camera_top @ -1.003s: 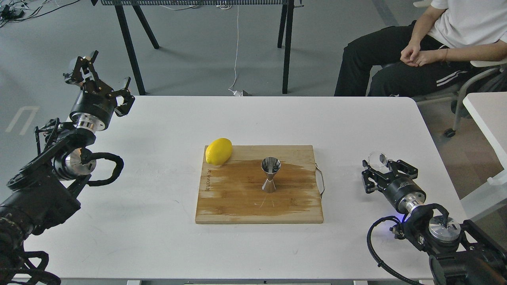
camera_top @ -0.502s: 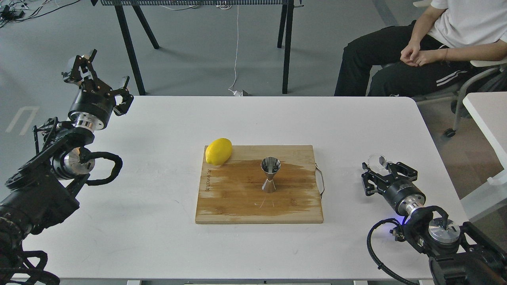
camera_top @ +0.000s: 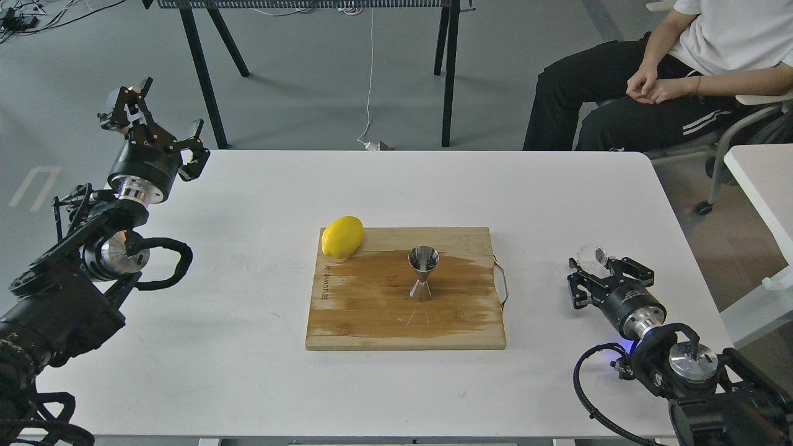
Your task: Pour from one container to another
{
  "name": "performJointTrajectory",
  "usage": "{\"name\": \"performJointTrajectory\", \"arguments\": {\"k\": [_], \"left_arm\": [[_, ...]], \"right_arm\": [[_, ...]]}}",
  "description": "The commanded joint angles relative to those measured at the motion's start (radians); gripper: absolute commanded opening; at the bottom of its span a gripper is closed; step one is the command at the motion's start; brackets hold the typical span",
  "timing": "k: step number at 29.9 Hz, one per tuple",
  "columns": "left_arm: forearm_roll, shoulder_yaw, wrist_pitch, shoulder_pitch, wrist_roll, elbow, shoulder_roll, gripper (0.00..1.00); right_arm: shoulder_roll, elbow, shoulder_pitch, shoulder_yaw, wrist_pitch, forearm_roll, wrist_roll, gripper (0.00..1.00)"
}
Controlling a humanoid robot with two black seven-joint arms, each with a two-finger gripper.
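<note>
The clear glass cup (camera_top: 591, 255) sits at the tip of my right gripper (camera_top: 596, 265), low over the white table's right side, and the fingers look shut on it. The steel jigger (camera_top: 423, 272) stands upright in the middle of the wooden cutting board (camera_top: 372, 322), well to the left of the cup. My left gripper (camera_top: 162, 114) is raised at the table's far left edge, open and holding nothing.
A yellow lemon (camera_top: 342, 236) lies on the board's far left corner. The board has a metal handle (camera_top: 502, 282) on its right side. A seated person (camera_top: 657, 80) is beyond the table's far right corner. A second table (camera_top: 762, 179) stands to the right.
My right gripper has drawn slightly back and down towards the table, and the glass cup has moved with it. The left gripper has barely shifted.
</note>
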Motion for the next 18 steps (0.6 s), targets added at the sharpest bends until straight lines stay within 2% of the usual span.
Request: {"name": "performJointTrajectory", "arguments": {"k": [1,3,6,9,14,18], "left_arm": [[0.000,0.000,0.000,-0.002,0.000,0.000,0.001,1.00],[0.000,0.000,-0.002,-0.002,0.000,0.000,0.003,1.00],[0.000,-0.001,-0.001,-0.002,0.000,0.000,0.004,1.00],[0.000,-0.001,0.000,-0.002,0.000,0.000,0.004,1.00],[0.000,-0.001,0.000,-0.003,0.000,0.000,0.004,1.00],[0.001,-0.001,0.000,-0.005,0.000,0.001,0.004,1.00]], "right_arm": [[0.000,0.000,0.000,0.000,0.003,0.000,0.000,0.35],[0.000,0.003,0.000,0.000,0.004,0.000,0.000,0.32],[0.000,0.004,0.000,0.003,0.004,0.000,0.000,0.35],[0.000,0.001,0.005,0.005,0.001,0.000,0.000,0.53],[0.000,0.001,0.005,0.008,0.001,0.000,0.000,0.60],[0.000,0.001,0.006,0.012,0.001,0.000,0.001,0.81]]}}
